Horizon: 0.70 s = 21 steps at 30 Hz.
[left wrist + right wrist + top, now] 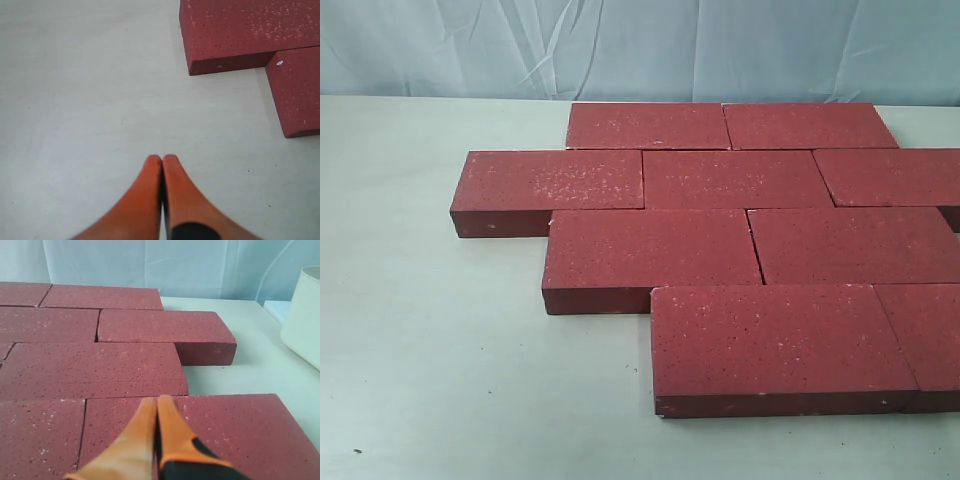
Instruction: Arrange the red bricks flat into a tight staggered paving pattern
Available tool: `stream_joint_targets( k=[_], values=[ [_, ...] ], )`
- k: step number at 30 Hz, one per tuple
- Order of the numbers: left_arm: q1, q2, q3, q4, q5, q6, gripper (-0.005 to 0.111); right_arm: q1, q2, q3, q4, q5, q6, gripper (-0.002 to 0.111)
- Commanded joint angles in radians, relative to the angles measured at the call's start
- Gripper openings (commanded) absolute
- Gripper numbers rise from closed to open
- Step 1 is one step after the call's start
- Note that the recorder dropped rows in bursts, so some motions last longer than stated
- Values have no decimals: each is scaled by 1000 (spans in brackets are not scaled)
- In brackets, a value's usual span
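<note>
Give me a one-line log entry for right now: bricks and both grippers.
red bricks: flat, four staggered rows, joints close | left gripper: shut, over table beside bricks | right gripper: shut, over bricks

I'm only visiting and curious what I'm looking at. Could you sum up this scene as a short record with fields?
Main things: nine red bricks, lying flat
Layout: four staggered rows, packed close together
Surface: pale table
Backdrop: pale blue cloth
Left gripper: shut, holding nothing, over bare table beside the bricks
Right gripper: shut, holding nothing, over the bricks
Other: cream object on the table, apart from the bricks
</note>
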Motion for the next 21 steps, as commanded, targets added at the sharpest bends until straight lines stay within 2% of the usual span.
stream_joint_targets(
  k=[1, 21],
  values=[
    [-3, -9, 6, 1, -1, -1, 0, -5, -5, 10, 32, -19, -6, -1],
    [-3, -9, 6, 1, -1, -1, 0, 16, -5, 10, 43, -37, -4, -1]
  ],
)
